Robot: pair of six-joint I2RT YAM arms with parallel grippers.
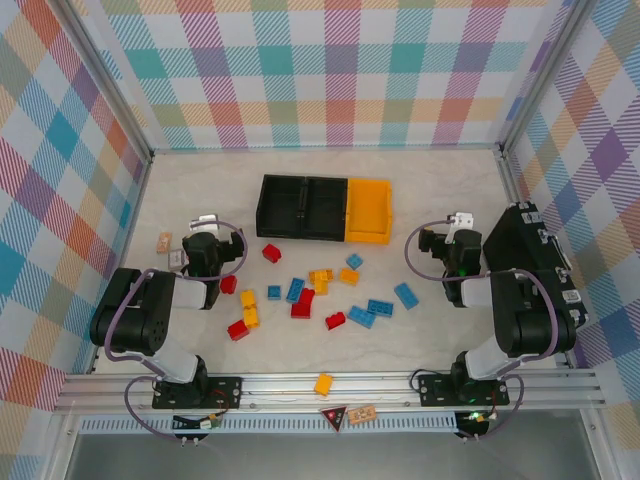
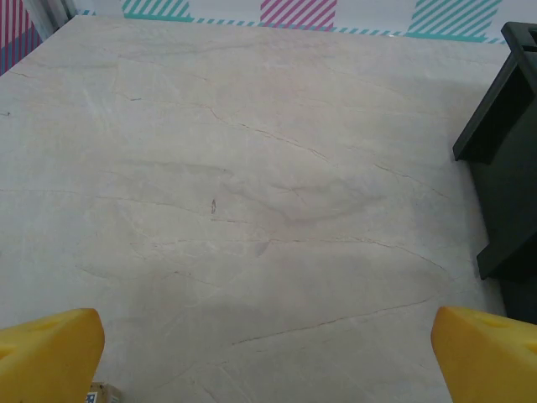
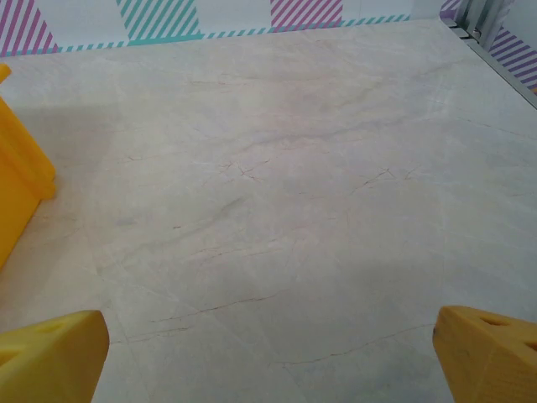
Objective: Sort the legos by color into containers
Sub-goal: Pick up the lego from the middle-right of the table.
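Pale veined table (image 1: 200,185) inside plaid walls. Left claw (image 1: 207,219): jaws spread wide, nothing between them. Its wrist view has yellow fingertips (image 2: 49,353) at the lower corners over bare table and a black bin (image 2: 503,143) at the right edge. Right claw (image 1: 462,219): likewise wide apart and empty, with the yellow bin (image 3: 17,180) at the left of its wrist view. Nearest the left claw: red brick (image 1: 228,284) just beside the forearm, and a second red brick (image 1: 271,253) nearer the bins. Nearest the right claw: blue brick (image 1: 406,295). Legos (image 1: 310,295): red, yellow-orange and blue, scattered loose on the table between the two arms, on the near side of the bins. One orange brick (image 1: 323,384) lies apart on the front rail. Bins (image 1: 303,208): three joined in a row at mid-table, all apparently empty. Cards (image 1: 165,242) left of the left arm; black case (image 1: 530,265) by the right arm. Step, as judged: opening, no brick sorted yet. Next move calls for one claw to drop over a single brick clear of its neighbours, close on it, and carry it to a bin kept for that colour.
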